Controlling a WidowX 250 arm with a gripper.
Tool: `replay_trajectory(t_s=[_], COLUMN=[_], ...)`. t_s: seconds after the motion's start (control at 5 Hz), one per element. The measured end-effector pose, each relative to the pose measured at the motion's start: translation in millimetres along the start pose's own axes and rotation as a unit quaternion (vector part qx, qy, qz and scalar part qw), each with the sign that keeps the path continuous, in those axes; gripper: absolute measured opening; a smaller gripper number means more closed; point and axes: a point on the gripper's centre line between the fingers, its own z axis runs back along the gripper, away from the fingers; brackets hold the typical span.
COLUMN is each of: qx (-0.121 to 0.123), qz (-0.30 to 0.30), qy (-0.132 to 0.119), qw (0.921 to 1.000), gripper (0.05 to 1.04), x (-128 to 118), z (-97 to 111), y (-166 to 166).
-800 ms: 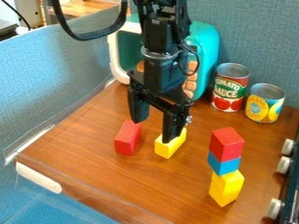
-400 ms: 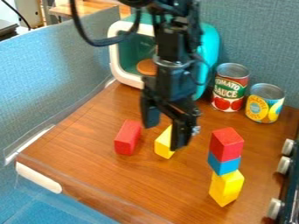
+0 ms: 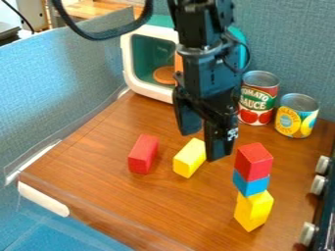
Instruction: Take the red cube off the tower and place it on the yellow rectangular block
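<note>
Wood table (image 3: 98, 171) under tower (image 3: 254, 211), camera view | blue walls (image 3: 288, 44) behind and left of tower | cans (image 3: 256, 105) behind tower | red cube (image 3: 254, 162) topping tower | yellow block (image 3: 188, 159) left of tower | gripper (image 3: 204, 143) above table, left of tower, fingers apart

Arm (image 3: 208, 73) is black, blocky segments, small round screw heads at joints. Grey metallic ring round the mid section. Thick black cable loop (image 3: 105, 35) at 11 o'clock — thinner wire on the 1 o'clock side. Tool (image 3: 206, 139): black, two fingers, small white marking on the 4 o'clock side.
</note>
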Motion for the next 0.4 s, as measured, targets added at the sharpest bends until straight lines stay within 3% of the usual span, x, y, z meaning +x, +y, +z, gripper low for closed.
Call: replay_trajectory(t_s=[0.2,0.4], qx=[-0.015,-0.022], qz=[-0.019,-0.037], qy=[0.011,0.006], qw=[0.9997,0.9991], gripper=[0.999,0.999], x=[0.9,7.4], z=[4.5,12.2], y=[-14.1,-18.3])
